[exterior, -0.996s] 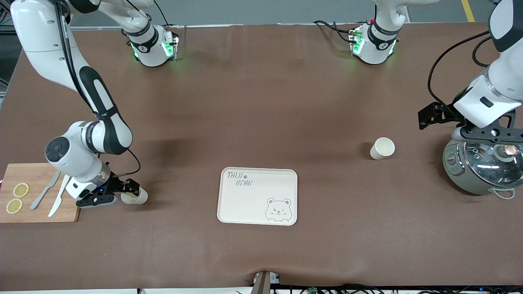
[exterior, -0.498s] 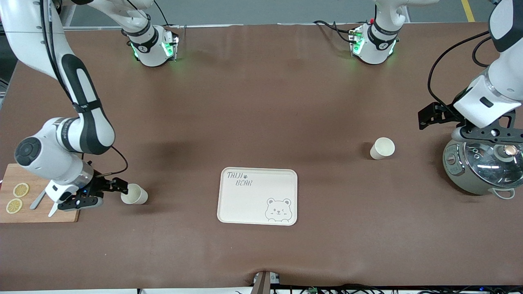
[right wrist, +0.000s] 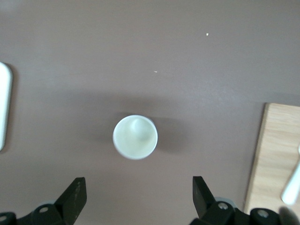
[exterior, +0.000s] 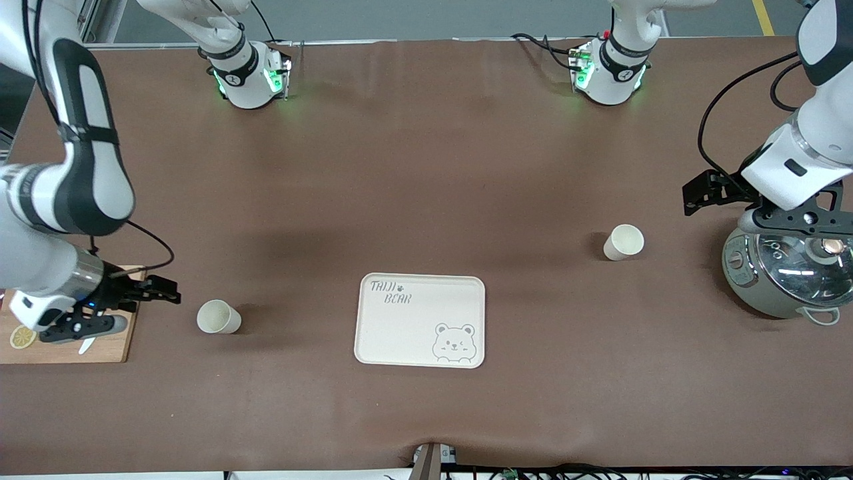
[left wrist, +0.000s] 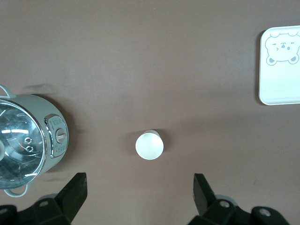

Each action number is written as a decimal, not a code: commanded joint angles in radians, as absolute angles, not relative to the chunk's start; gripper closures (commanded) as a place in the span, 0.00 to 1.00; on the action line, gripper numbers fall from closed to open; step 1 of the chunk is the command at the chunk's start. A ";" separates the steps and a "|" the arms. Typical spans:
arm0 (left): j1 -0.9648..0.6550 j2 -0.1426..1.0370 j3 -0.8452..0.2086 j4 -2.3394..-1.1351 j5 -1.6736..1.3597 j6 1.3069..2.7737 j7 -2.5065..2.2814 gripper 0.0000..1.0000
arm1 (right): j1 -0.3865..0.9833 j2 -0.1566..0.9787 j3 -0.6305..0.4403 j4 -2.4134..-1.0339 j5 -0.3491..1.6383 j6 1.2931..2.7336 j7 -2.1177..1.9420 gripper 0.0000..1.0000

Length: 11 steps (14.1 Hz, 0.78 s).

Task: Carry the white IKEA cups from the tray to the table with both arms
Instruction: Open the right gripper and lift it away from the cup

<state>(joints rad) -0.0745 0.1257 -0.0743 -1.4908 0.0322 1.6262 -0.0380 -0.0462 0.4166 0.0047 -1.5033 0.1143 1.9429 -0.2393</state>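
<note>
Two white IKEA cups stand upright on the brown table. One cup (exterior: 218,317) (right wrist: 135,137) is toward the right arm's end, beside the bear tray (exterior: 400,333). My right gripper (exterior: 80,325) (right wrist: 139,197) hangs open and empty high above that cup, with the wooden cutting board off to the side. The other cup (exterior: 624,242) (left wrist: 149,145) stands toward the left arm's end, a little farther from the front camera than the tray. My left gripper (exterior: 796,223) (left wrist: 139,197) waits open and empty high above its cup, with the pot off to the side.
A grey-green pot with a glass lid (exterior: 786,280) (left wrist: 28,140) sits to the side of the left hand. The wooden cutting board (exterior: 113,340) (right wrist: 276,159) holds a lemon slice (exterior: 22,337) and cutlery (right wrist: 293,187). The tray's edge (left wrist: 281,93) (right wrist: 2,108) shows in both wrist views.
My right gripper has risen almost straight up from its cup toward the right arm's end, still above it. That cup stays standing. The left arm has not moved.
</note>
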 commanded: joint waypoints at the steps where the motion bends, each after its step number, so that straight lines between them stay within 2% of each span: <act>1: -0.083 0.135 -0.067 -1.470 0.049 1.628 -0.023 0.00 | -0.057 0.396 0.012 -1.407 0.117 1.809 -0.213 0.00; 3: -0.084 0.135 -0.067 -1.470 0.051 1.637 -0.025 0.00 | -0.055 0.388 0.012 -1.352 0.115 1.746 -0.178 0.00; 7: -0.083 0.135 -0.067 -1.470 0.044 1.638 -0.023 0.00 | -0.057 0.335 0.012 -1.333 0.074 1.726 -0.149 0.00; 11: -0.083 0.133 -0.067 -1.470 0.049 1.638 -0.023 0.00 | -0.043 0.331 0.020 -1.301 0.069 1.678 -0.028 0.00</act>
